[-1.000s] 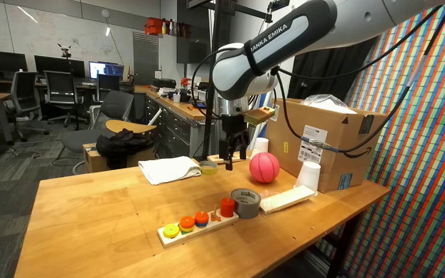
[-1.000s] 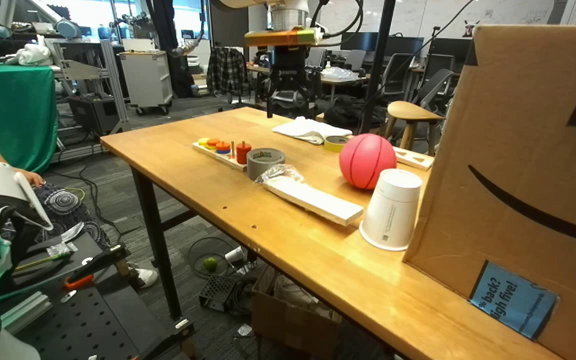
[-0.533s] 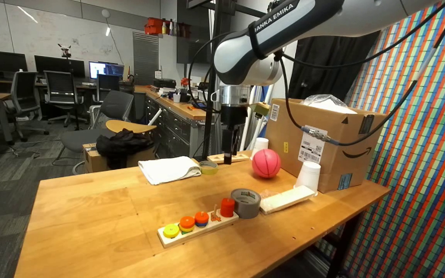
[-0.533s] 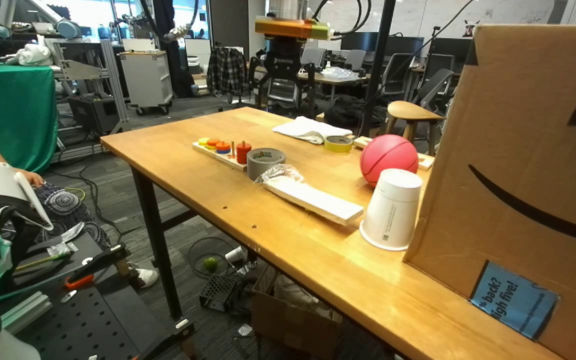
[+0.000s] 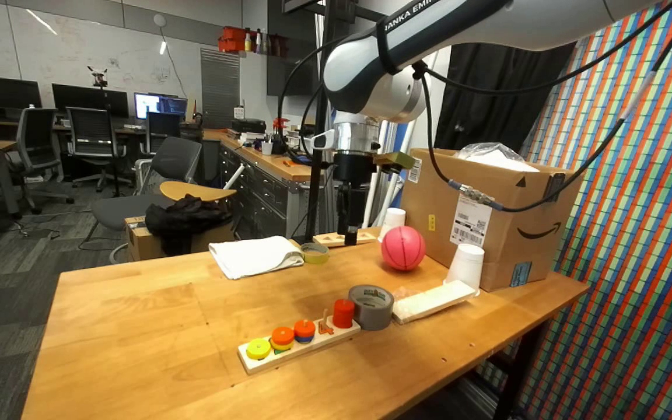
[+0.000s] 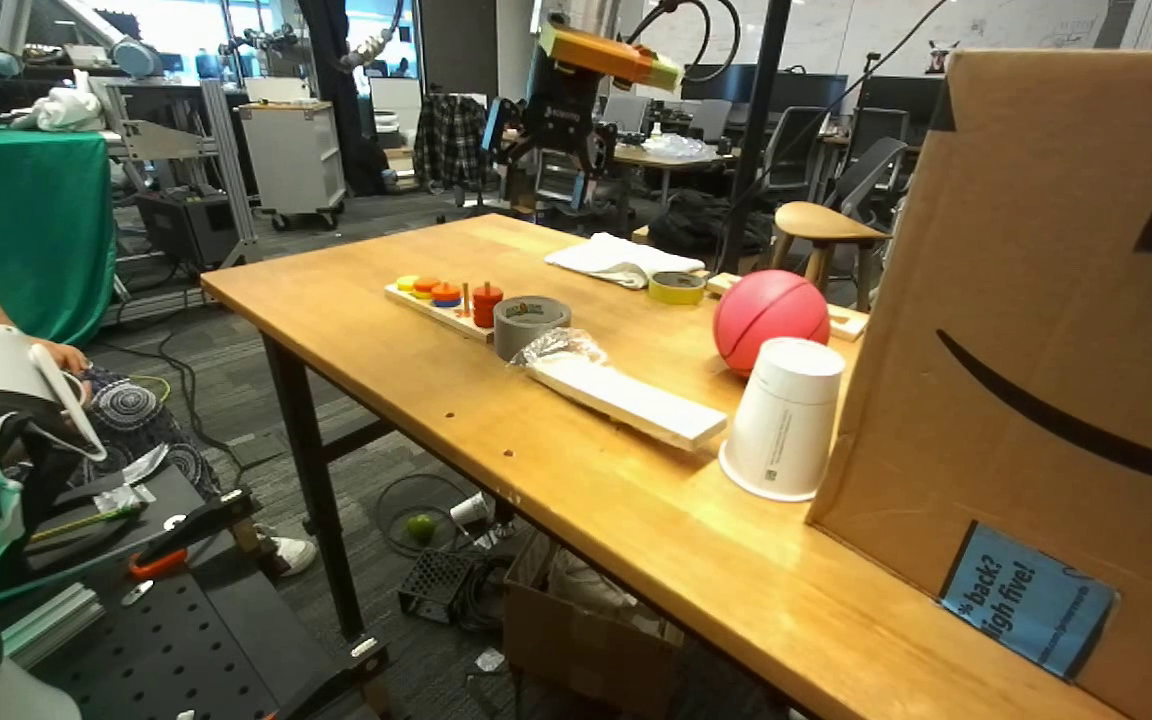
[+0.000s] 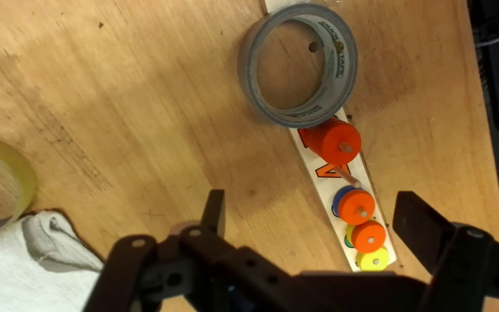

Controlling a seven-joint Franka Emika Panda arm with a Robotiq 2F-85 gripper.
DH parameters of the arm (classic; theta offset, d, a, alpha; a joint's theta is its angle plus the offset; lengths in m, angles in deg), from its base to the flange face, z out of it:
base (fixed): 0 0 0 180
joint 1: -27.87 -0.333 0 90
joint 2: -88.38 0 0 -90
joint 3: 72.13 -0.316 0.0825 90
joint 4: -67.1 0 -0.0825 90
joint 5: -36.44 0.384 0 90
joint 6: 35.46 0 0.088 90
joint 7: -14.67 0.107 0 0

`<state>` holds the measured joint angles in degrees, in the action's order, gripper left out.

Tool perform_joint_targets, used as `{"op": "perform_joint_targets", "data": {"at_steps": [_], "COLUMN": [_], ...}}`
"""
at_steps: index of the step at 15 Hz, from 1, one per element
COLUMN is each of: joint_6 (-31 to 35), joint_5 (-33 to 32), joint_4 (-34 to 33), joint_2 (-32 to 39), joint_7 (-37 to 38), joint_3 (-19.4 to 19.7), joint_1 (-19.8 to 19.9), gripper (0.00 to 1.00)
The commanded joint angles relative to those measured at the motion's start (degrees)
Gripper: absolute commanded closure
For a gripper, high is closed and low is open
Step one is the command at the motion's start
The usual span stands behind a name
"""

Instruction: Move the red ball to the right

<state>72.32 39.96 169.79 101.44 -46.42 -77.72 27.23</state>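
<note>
on the table [image 5: 155, 326], ball [image 5: 403, 248] between box [image 5: 505, 254] and cloth [image 5: 257, 256]; cloth by one edge, peg board [image 7: 325, 190] near the opposite.

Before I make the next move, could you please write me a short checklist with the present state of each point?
1. Gripper open: ok, jaws wide apart, holding nothing.
2. Gripper clear of the red ball: ok, apart in both exterior views.
3. Ball at rest: cannot tell; it shifted slightly in the last half second.
4. Ball clear of the white cup beside the pale board: ok, gap visible in an exterior view.
5. Ball clear of the other white cup: cannot tell, outlines overlap.
6. Ball in wrist view: not ok, out of frame.
</note>
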Motion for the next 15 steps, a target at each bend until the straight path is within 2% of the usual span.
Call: {"op": "perform_joint_targets", "data": {"at_steps": [1,4,6,12,15], "joint_6": [-5.42,-9.61,-11.52,-7.58,-6.58], "joint_5": [2.16,1.35,0.71,0.32,-0.76], "joint_4": [-5.66,-9.02,-10.65,-10.57,-10.31], "joint_2": [2.75,4.86,5.89,5.64,5.87], "joint_7": [-11.49,-18.99,-20.87,-3.27,1.61], "joint_3": [-0.84,-0.82,-0.51,1.46,1.91], "joint_1": [1.14,1.04,0.86,0.11,0.39], "gripper": [0.0,0.0,0.0,0.0,0.0]}}
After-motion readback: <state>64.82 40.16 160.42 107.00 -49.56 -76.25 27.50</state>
